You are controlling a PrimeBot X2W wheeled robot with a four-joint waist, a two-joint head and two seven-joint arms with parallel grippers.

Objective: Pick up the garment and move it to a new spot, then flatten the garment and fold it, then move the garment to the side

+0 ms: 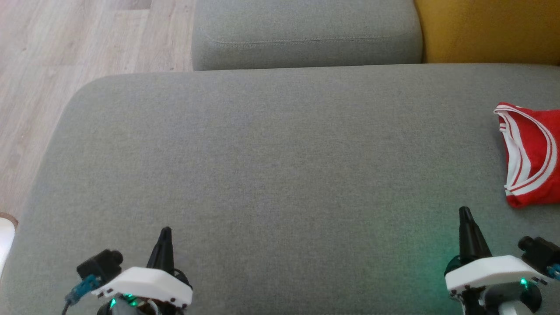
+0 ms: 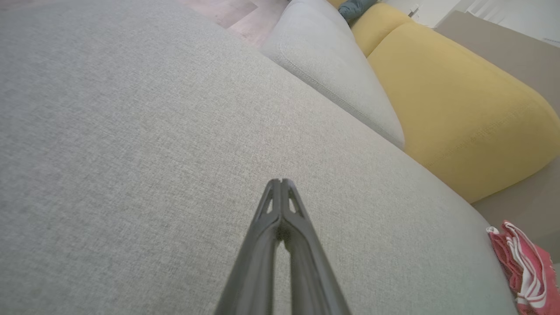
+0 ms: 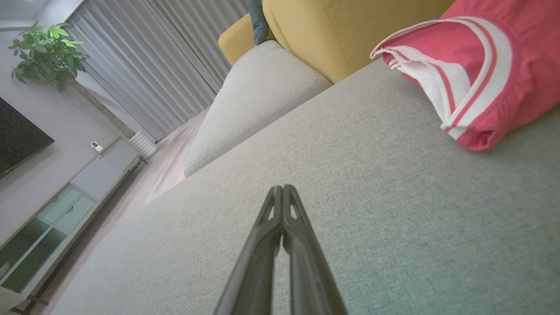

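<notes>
The left end effector (image 1: 165,231) sits nearest, at the near left over the grey seat cushion (image 1: 280,153). Its two dark fingers (image 2: 258,262) are pressed together with nothing between them. At the near right, the right end effector (image 1: 464,213) points the same way, its jaws likewise closed on nothing, and a green glow (image 1: 437,249) falls on the fabric beside it.

Just beyond it and to its right lies the garment (image 1: 531,157) — red with white stripes, bunched in folded layers at the seat's right edge, apart from both end effectors.

Farther back, a smaller grey cushion (image 1: 306,35) butts against the seat's far edge, with a yellow cushion (image 1: 490,30) beside it on the right. Pale wooden floor (image 1: 65,52) lies at the far left — and in the right wrist view, grey curtains (image 3: 175,52) and a leafy plant (image 3: 48,52) stand beyond it.
</notes>
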